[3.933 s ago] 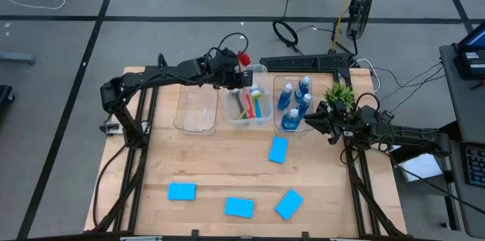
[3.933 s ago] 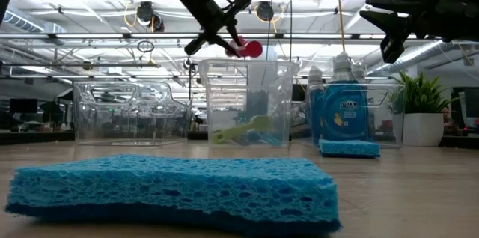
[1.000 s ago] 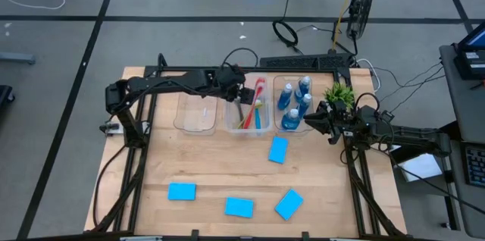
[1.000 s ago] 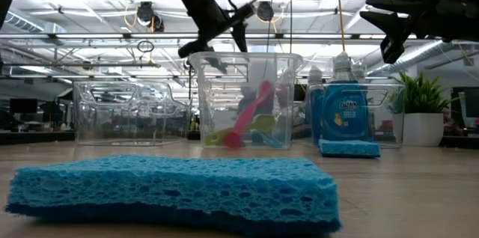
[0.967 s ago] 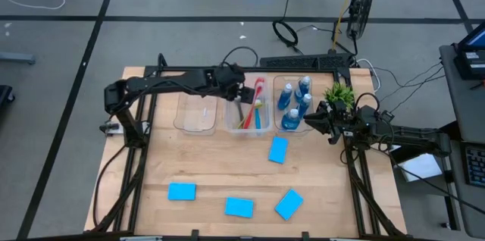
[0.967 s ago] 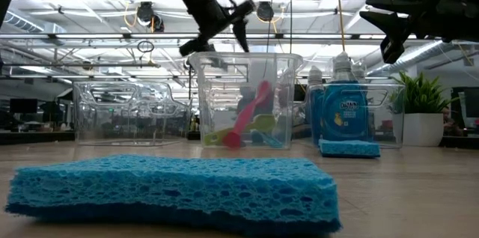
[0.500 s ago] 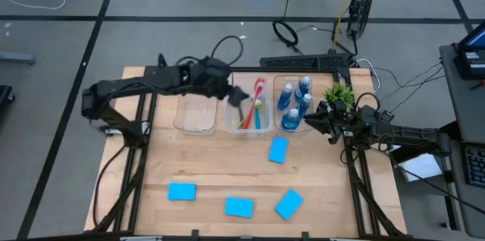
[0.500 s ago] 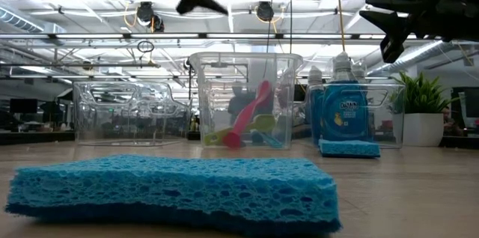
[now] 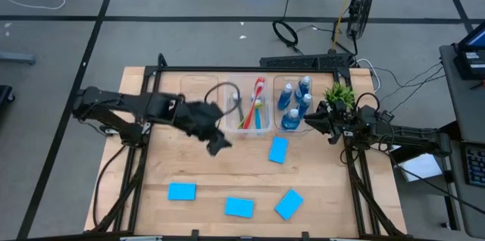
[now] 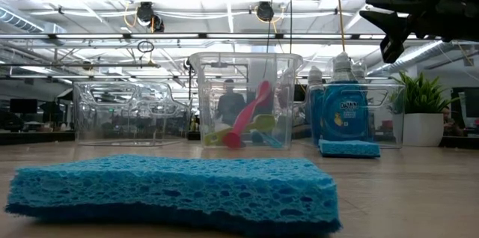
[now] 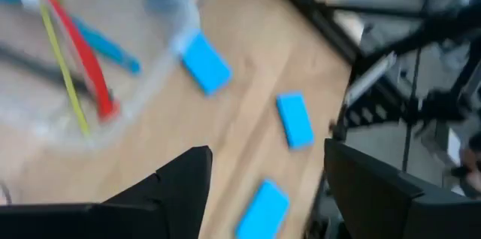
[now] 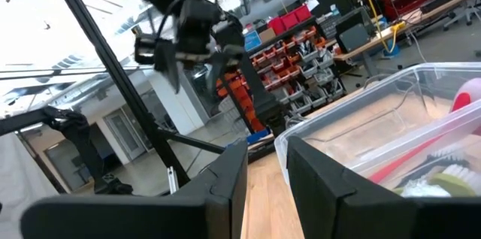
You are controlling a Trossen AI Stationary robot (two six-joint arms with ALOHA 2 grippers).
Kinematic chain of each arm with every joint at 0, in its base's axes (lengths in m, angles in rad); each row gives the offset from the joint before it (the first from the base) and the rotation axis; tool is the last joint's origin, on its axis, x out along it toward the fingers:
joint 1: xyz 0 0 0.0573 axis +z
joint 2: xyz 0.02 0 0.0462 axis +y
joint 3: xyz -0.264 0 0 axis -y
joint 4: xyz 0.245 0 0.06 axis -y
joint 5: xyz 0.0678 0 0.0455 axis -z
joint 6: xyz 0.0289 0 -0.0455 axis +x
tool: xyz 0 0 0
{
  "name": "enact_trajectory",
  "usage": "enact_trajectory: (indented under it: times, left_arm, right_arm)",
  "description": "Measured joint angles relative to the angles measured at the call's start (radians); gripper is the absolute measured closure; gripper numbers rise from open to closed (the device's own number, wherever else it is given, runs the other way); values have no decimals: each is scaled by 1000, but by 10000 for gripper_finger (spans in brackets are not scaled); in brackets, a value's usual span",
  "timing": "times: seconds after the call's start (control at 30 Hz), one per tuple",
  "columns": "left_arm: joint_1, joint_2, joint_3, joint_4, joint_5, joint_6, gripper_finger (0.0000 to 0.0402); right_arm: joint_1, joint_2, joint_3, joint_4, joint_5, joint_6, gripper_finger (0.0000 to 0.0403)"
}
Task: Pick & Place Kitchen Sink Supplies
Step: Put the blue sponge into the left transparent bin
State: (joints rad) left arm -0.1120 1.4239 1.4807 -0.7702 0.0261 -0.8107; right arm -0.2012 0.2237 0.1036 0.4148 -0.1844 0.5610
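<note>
Four flat blue sponges lie on the wooden table (image 9: 189, 165) in the high view: one (image 9: 278, 150) just right of centre, below the bins, and three along the lower part of the frame, at lower left (image 9: 181, 191), lower middle (image 9: 239, 207) and lower right (image 9: 289, 204). In the low view the nearest sponge (image 10: 172, 193) fills the bottom of the frame, its surface coarse and porous.

Three clear bins stand in a row near the top edge of the table. The left bin (image 9: 195, 101) shows nothing inside. The middle bin (image 9: 250, 108) holds the long-handled brushes: a red one (image 9: 256, 93), a blue one (image 9: 255, 116), a yellow-green one (image 9: 246, 118) and a grey one (image 9: 236, 107). The right bin (image 9: 295, 103) holds small blue bottles (image 9: 292, 104) with grey caps.

The left gripper (image 9: 217, 142) hangs over the table just below the middle bin, its fingers (image 11: 176, 190) spread wide and empty. The right gripper (image 9: 311, 120) waits at the right of the frame beside a green potted plant (image 9: 339, 93), its fingers (image 12: 225, 186) a narrow gap apart, holding nothing.
</note>
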Motion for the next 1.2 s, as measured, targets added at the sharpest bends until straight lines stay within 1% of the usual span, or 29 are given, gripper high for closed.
enact_trajectory:
  times: [0.2, 0.37, 0.53, 0.6, 0.73, 0.8, 0.87, 1.0, 1.2]
  left_arm:
    - [-129, 10, 0, -125, 5, -148, 156]
    - [-217, 9, 0, -243, -53, -216, 156]
    - [-297, 9, 0, -349, -123, -164, 156]
    - [-329, 9, 0, -395, -166, -125, 156]
    - [-382, 16, -17, -464, -275, -96, 156]
    - [-407, 17, -37, -486, -297, -60, 156]
    - [-429, 16, -68, -481, -297, -24, 156]
    - [-469, 17, -155, -456, -283, -23, 156]
    - [-515, 17, -290, -386, -184, -31, 156]
  right_arm:
    - [0, 0, 0, -1, 0, 0, 316]
    - [0, 0, 0, -1, 0, 0, 316]
    - [0, 0, 0, -1, 0, 0, 316]
    - [0, 0, 0, -1, 0, 0, 316]
    - [0, 0, 0, -1, 0, 0, 316]
    - [0, 0, 0, -1, 0, 0, 316]
    - [0, 0, 0, -1, 0, 0, 316]
    - [0, 0, 0, -1, 0, 0, 316]
    - [0, 0, 0, -1, 0, 0, 316]
